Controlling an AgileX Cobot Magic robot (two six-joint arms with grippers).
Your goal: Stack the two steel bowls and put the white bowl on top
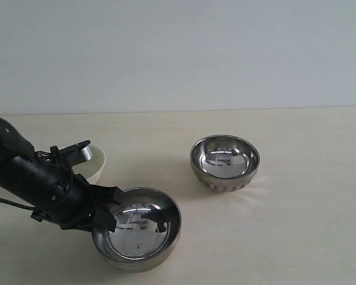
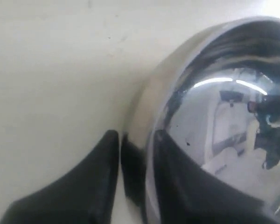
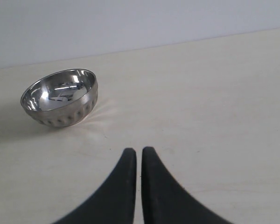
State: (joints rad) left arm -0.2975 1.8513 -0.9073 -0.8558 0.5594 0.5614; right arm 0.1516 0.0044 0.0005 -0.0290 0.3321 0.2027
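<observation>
The wider smooth steel bowl (image 1: 139, 231) stands at the front left of the table. My left gripper (image 1: 111, 212) (image 2: 136, 140) straddles its near rim, one finger (image 2: 95, 182) pressed on the outer wall and the other inside the bowl (image 2: 224, 107), closing on the rim. The smaller ribbed steel bowl (image 1: 225, 162) (image 3: 60, 97) stands upright, apart, at the middle right. The white bowl (image 1: 98, 164) sits behind the left arm, mostly hidden by it. My right gripper (image 3: 139, 152) hovers shut and empty over bare table, away from the ribbed bowl; the exterior view does not show it.
The pale wooden table (image 1: 302, 237) runs back to a plain light wall (image 1: 178, 53). The black left arm (image 1: 29, 175) lies across the left side, over the white bowl.
</observation>
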